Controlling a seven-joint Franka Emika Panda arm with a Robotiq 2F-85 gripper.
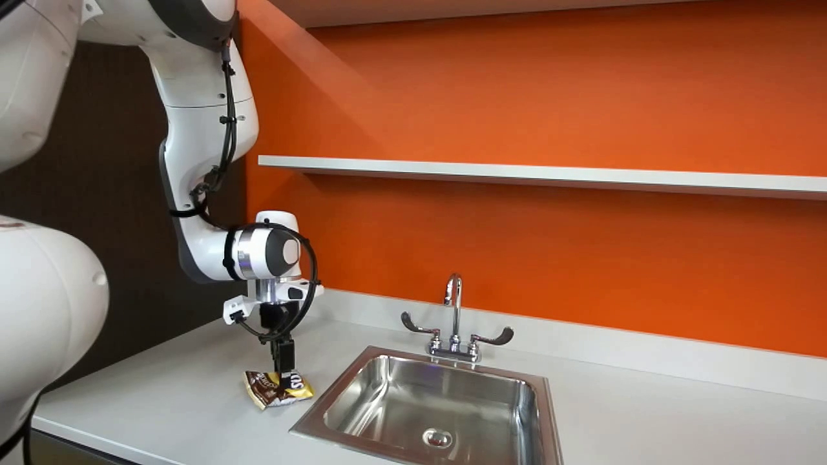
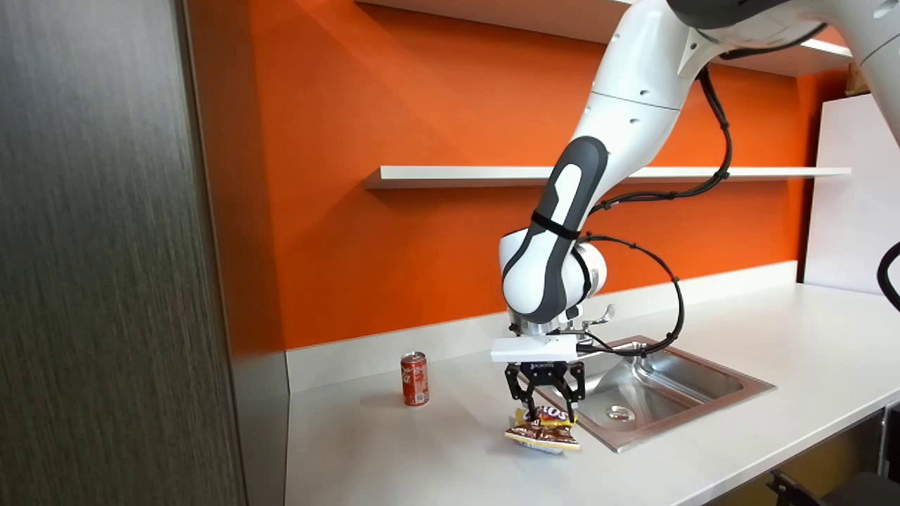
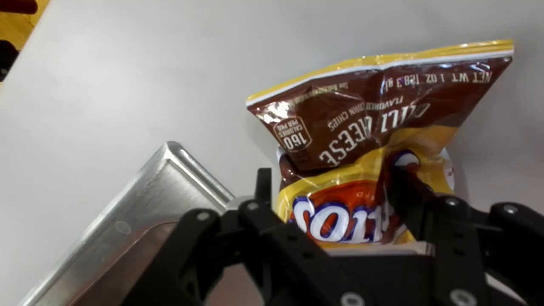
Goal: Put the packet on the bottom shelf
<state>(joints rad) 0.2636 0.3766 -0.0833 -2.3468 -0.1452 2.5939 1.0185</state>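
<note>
The packet [image 1: 263, 389] is brown, yellow and red with white print. It lies creased on the countertop near the sink's corner, and it also shows in an exterior view [image 2: 543, 437] and in the wrist view [image 3: 357, 114]. My gripper [image 2: 552, 416] points down over it, fingers apart. In the wrist view the gripper [image 3: 333, 187] has one finger pressing into the packet's right part. The other finger stands just off its left edge with a small gap. The bottom shelf [image 1: 517, 173] is the thin pale shelf on the orange wall, well above the gripper; it also shows in an exterior view [image 2: 464, 173].
A steel sink [image 1: 552, 420] with a faucet [image 1: 455, 310] lies beside the packet. A red can [image 2: 415, 379] stands on the countertop [image 2: 365, 457] near the dark side panel [image 2: 126, 281]. A higher shelf [image 2: 492, 14] is above the bottom shelf.
</note>
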